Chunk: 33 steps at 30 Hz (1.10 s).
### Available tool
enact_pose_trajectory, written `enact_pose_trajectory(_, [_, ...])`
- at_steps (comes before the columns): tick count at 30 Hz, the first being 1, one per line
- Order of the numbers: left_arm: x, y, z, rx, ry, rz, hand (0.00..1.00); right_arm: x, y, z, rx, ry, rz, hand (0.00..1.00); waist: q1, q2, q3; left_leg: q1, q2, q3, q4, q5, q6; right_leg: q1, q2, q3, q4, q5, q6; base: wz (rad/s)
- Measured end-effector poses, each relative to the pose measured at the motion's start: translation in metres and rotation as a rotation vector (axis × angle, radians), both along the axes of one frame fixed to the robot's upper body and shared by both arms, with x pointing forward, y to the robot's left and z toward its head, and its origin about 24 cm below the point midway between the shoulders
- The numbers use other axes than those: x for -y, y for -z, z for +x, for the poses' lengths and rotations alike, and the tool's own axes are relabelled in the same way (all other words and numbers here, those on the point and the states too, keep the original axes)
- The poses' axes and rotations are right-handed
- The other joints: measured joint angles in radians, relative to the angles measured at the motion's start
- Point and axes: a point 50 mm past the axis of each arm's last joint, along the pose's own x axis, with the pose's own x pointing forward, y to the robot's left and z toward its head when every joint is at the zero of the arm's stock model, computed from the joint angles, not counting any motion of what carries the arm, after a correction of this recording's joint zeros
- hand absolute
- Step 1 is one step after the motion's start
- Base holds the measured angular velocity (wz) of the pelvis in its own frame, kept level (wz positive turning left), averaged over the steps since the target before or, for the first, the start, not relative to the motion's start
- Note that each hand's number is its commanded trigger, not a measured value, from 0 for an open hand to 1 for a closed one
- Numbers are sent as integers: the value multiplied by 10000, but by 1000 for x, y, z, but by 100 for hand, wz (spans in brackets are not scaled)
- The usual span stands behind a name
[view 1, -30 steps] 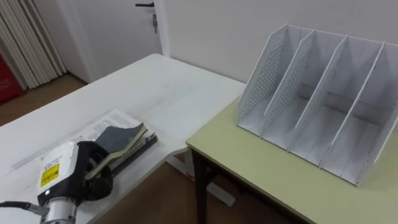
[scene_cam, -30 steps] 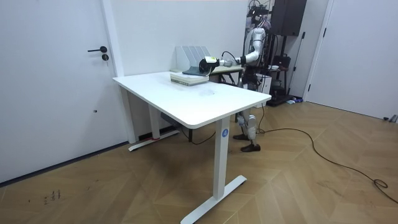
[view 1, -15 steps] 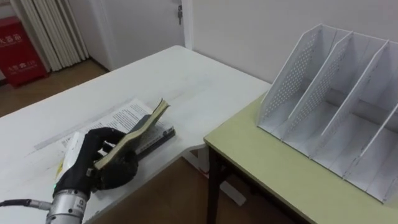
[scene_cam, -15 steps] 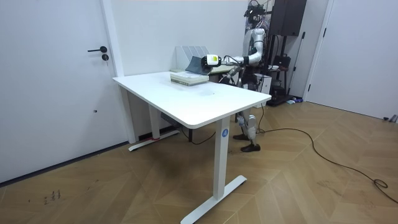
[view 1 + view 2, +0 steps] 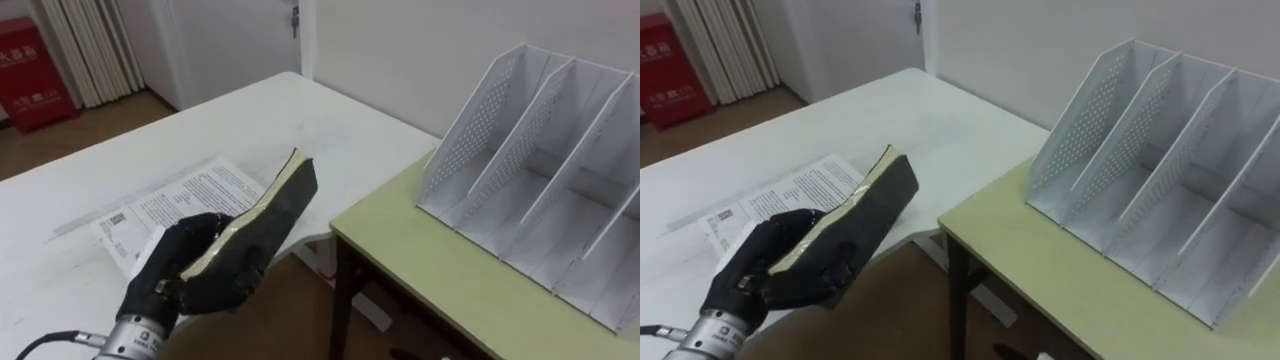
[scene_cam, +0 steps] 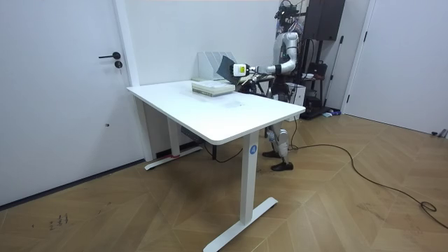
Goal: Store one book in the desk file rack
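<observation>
Black-fingered with a white back, the left robot hand [image 5: 185, 275] comes in from the lower left with its fingers and thumb curled round the lower end of a dark-covered book [image 5: 278, 205], gripping it firmly. The book is held in the air, tilted. Its far corner points up and away, the pale page edge is turned up toward the left, and the dark cover faces the right. It hangs over the near edge of the white counter [image 5: 300, 110], clear of the surface. Just behind the hand, a printed booklet or stack of sheets [image 5: 190, 195] lies flat on that white counter. To the right, across a narrow gap, a slightly higher pale green counter [image 5: 450, 275] carries the white desk file rack [image 5: 472, 125], whose slanted perforated dividers form several slots. The book is well apart from the rack, to its left. In the room view the robot stands behind the far side of the white counter, its arm stretched toward the room view's left with the book raised in front of the rack.
</observation>
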Motion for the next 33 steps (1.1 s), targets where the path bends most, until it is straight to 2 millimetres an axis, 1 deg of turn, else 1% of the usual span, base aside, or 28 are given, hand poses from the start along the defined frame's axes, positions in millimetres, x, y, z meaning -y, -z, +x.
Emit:
enact_pose_trajectory(2, [1,-1,0,46,338,-977,100,-4,-4,1,-55,-170,652,0,35,-18,15,3,6,29,1,0,0,-19,10,67,13,0,0,-4])
enact_pose_trajectory(6, [2,-3,-1,54,943,-1913,100,-8,-14,5,59,-756,1130,0,124,-23,48,-20,8,14,1,0,0,-50,15,106,15,0,0,-4])
enact_pose_trajectory(9, [4,-4,-2,131,1555,-2979,100,-12,-21,7,76,-749,2148,0,138,-63,73,-1,15,18,3,0,0,-42,18,133,27,0,0,0])
enact_pose_trajectory(11, [5,-5,-2,196,1874,-3440,100,-13,-27,10,219,-846,2613,0,201,-65,75,3,10,29,2,0,-1,-48,12,164,30,0,0,-2])
enact_pose_trajectory(12, [5,-6,-3,246,2078,-3762,100,-13,-34,12,405,-893,2994,0,233,-76,81,12,9,35,2,0,-1,-49,8,181,46,0,0,-5])
enact_pose_trajectory(14, [6,-8,-4,359,2526,-4206,100,-13,-46,16,779,-1021,3684,0,245,-139,101,19,14,50,3,0,-1,-48,12,192,49,0,0,-2])
enact_pose_trajectory(17, [8,-8,-5,318,2961,-4478,100,-12,-51,18,724,-974,4358,0,240,-231,111,14,16,43,2,-1,-1,-33,14,184,34,0,0,0])
enact_pose_trajectory(21, [8,-4,-8,91,3262,-5191,100,-5,-54,20,503,-459,5563,0,259,-226,110,6,2,42,6,-1,-2,-60,10,235,10,1,1,-4])
enact_pose_trajectory(24, [8,-1,-12,-159,3569,-5954,100,0,-61,22,628,-92,6376,0,248,-227,107,-43,12,47,9,-1,-2,-143,12,252,45,0,1,-3])
enact_pose_trajectory(26, [6,-2,-13,-140,3940,-6362,100,2,-73,25,916,-289,6891,0,242,-231,104,-132,15,47,31,-1,-2,-221,12,258,53,1,0,0])
enact_pose_trajectory(27, [5,-2,-13,-110,4008,-6507,100,2,-75,25,973,-332,7090,0,247,-238,99,-133,15,46,41,-1,-2,-222,13,269,57,0,1,0])
enact_pose_trajectory(28, [5,-3,-13,-18,4093,-6960,100,1,-79,26,1029,-396,7636,0,247,-251,87,-127,19,46,58,-1,-2,-221,16,294,64,1,1,-7])
enact_pose_trajectory(29, [4,-5,-13,109,4154,-7367,100,0,-81,26,1038,-484,8034,0,251,-271,66,-114,22,46,62,-1,-2,-218,25,351,63,0,1,-8])
enact_pose_trajectory(33, [2,-7,-14,322,4277,-8181,100,-3,-85,25,859,-828,8554,0,274,-303,41,-95,21,45,61,-3,-5,-183,28,439,71,1,1,-4])
